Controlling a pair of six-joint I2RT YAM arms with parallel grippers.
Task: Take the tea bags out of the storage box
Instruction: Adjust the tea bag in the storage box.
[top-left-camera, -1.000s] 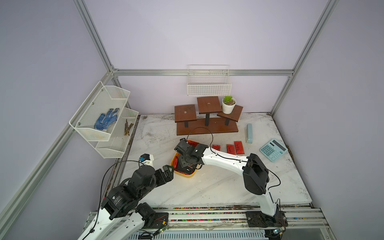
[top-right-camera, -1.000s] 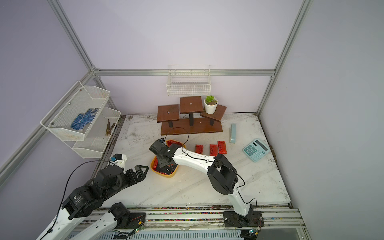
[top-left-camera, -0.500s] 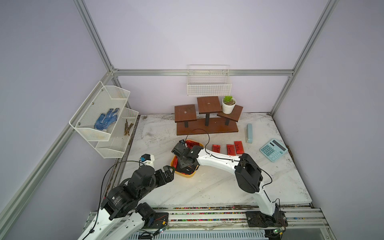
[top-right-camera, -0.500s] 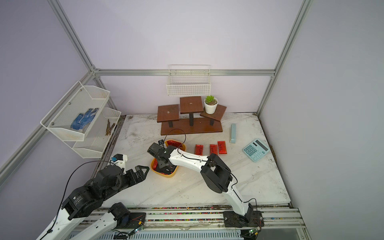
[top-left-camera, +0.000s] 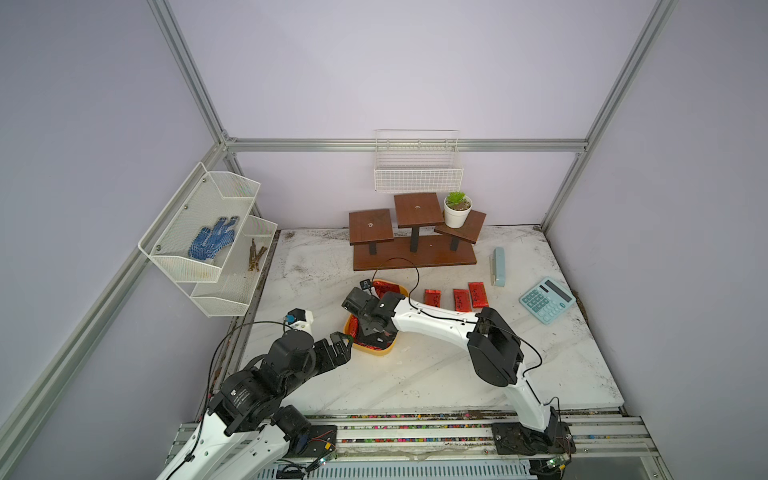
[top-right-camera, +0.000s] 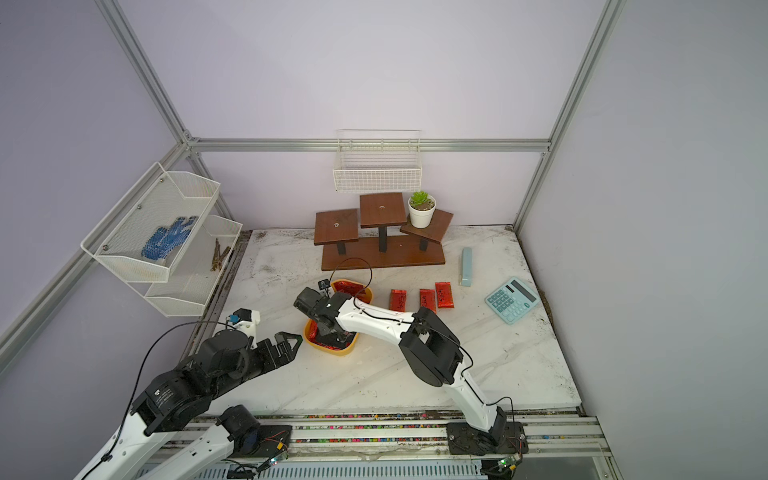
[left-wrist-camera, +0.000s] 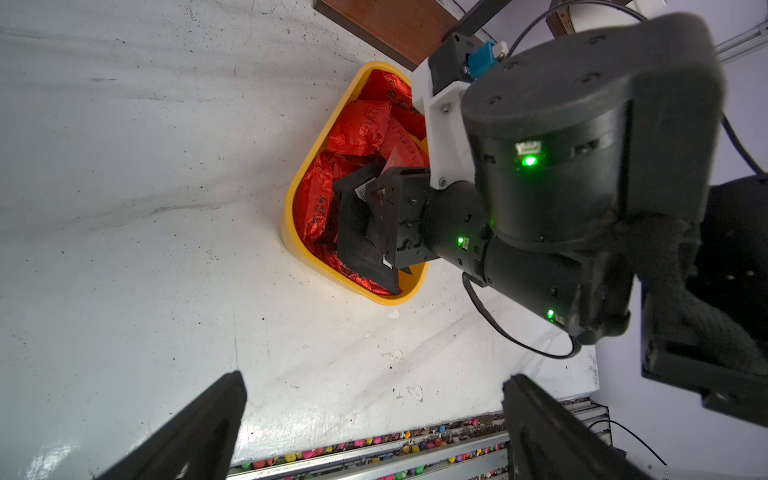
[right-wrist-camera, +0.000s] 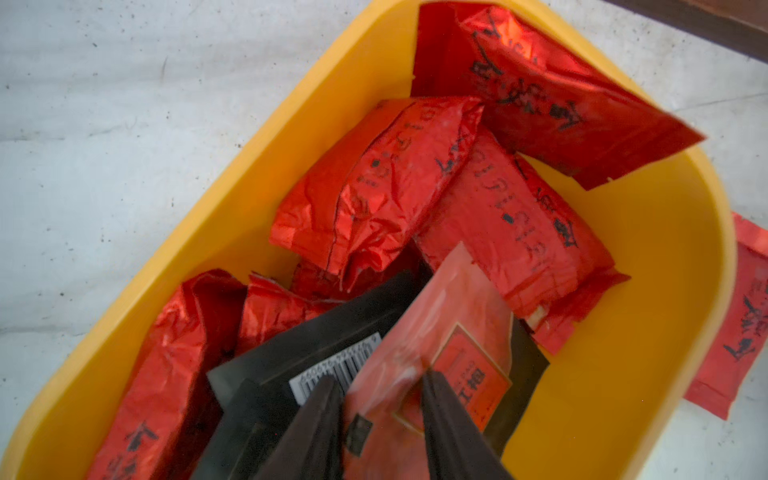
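Note:
The yellow storage box (top-left-camera: 372, 351) (top-right-camera: 332, 351) (left-wrist-camera: 291, 208) lies left of the table's middle. Several crinkled red tea bags (right-wrist-camera: 374, 187) and a black barcoded sachet (right-wrist-camera: 316, 332) fill it. My right gripper (top-left-camera: 374, 332) (top-right-camera: 332, 332) (right-wrist-camera: 380, 382) reaches down into its near end. Its jaws stand narrowed around a flat red sachet (right-wrist-camera: 449, 316); whether they grip it does not show. Three red tea bags (top-left-camera: 432, 297) (top-left-camera: 461, 299) (top-left-camera: 477, 294) lie in a row on the table to the right. My left gripper (top-left-camera: 347, 338) (top-right-camera: 293, 340) (left-wrist-camera: 374, 376) hovers open and empty just left of the box.
A brown stepped wooden stand (top-left-camera: 413, 253) with a potted plant (top-left-camera: 457, 210) stands at the back. A pale blue case (top-left-camera: 498, 266) and a calculator (top-left-camera: 546, 300) lie at the right. White wire baskets hang on the left wall (top-left-camera: 208, 232) and the back wall (top-left-camera: 417, 174).
My right gripper has shifted over the box toward its near end and dipped in, and its jaws have narrowed. The left arm has shifted slightly right, toward the box.

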